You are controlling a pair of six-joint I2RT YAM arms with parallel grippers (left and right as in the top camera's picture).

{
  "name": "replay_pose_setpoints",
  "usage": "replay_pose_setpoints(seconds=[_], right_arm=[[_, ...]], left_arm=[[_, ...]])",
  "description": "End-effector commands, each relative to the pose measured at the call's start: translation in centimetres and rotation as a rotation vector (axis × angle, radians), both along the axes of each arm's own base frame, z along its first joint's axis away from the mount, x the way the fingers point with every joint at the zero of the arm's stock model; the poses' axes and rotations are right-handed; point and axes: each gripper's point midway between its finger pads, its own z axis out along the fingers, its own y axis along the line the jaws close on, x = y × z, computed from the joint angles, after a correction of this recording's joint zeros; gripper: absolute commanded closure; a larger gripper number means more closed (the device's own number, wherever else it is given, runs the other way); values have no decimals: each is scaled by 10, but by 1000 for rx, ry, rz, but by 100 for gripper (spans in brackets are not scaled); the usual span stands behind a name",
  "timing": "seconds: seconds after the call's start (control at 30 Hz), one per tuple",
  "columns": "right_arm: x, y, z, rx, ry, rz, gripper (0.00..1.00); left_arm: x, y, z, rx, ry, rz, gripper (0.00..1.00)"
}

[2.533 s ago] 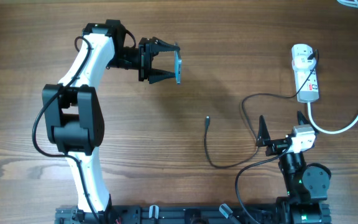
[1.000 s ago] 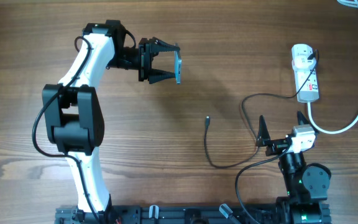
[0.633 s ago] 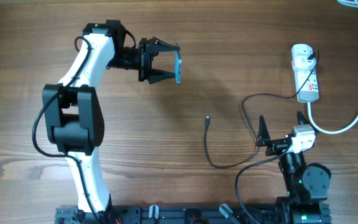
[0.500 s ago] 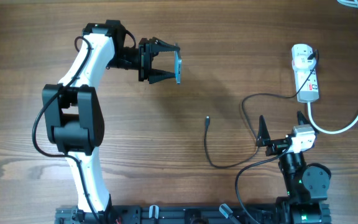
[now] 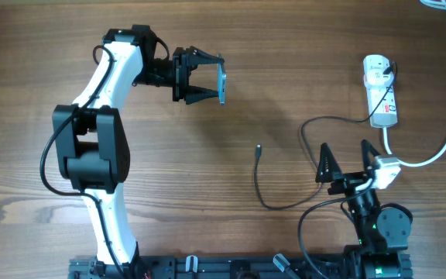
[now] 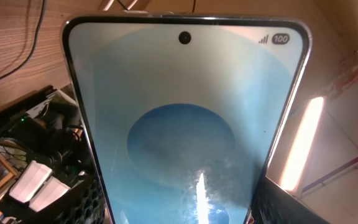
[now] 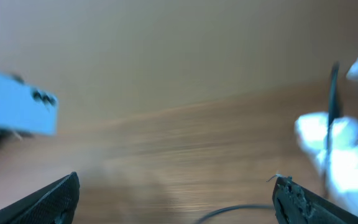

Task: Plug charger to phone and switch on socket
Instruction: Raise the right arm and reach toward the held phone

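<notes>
My left gripper (image 5: 207, 77) is shut on the phone (image 5: 223, 82), holding it on edge above the table at upper centre. In the left wrist view the teal-blue screen (image 6: 185, 118) fills the frame between my fingers. The charger, a thin black cable (image 5: 285, 203), curls across the table, and its connector tip (image 5: 259, 148) lies free in the middle. Its far end runs to the white socket (image 5: 381, 101) at the upper right. My right gripper (image 5: 343, 155) is open and empty, near the cable's loop. The right wrist view is blurred; the phone (image 7: 17, 109) and the socket (image 7: 340, 155) show faintly.
A thick white cord (image 5: 440, 151) loops from the socket to the right edge and up to the top right corner. The arm bases and a black rail (image 5: 231, 267) sit along the front edge. The wooden table (image 5: 207, 194) lies between the arms.
My right wrist has turned and shifted a little; its view is motion-blurred. The left arm and phone have not moved.
</notes>
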Motion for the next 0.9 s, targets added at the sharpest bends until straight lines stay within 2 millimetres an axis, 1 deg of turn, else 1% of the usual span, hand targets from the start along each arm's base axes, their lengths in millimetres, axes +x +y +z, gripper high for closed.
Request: replay_pose_setpoints(seconds=[0.0,0.1,0.13,0.2,0.27,0.37,0.43,0.5,0.6,0.67,0.7,0.77,0.87], right_arm=[[-3,13,12,405,39,80,0],[-11,28,41,345,-77,197,0],[-17,34,57,303,-151,240,0],[-26,38,80,262,-249,279,0],[-29,38,93,244,-277,279,0],[-30,38,108,217,-266,272,0],[-27,43,117,134,-222,281,0],[-19,44,120,66,-146,273,0],[-3,44,125,-20,16,268,0],[9,48,131,-37,149,291,0],[12,54,135,-30,198,328,0],[17,73,150,27,265,454,0],[13,103,158,205,366,661,0]], left_arm=[[5,1,15,-56,-10,14,39],[5,1,15,-56,-10,14,39],[5,1,15,-56,-10,14,39],[5,1,15,-56,-10,14,39],[5,1,15,-56,-10,14,39],[5,1,15,-56,-10,14,39],[5,1,15,-56,-10,14,39],[5,1,15,-56,-10,14,39],[5,1,15,-56,-10,14,39],[5,1,15,-56,-10,14,39],[5,1,15,-56,-10,14,39],[5,1,15,-56,-10,14,39],[5,1,15,-56,-10,14,39]])
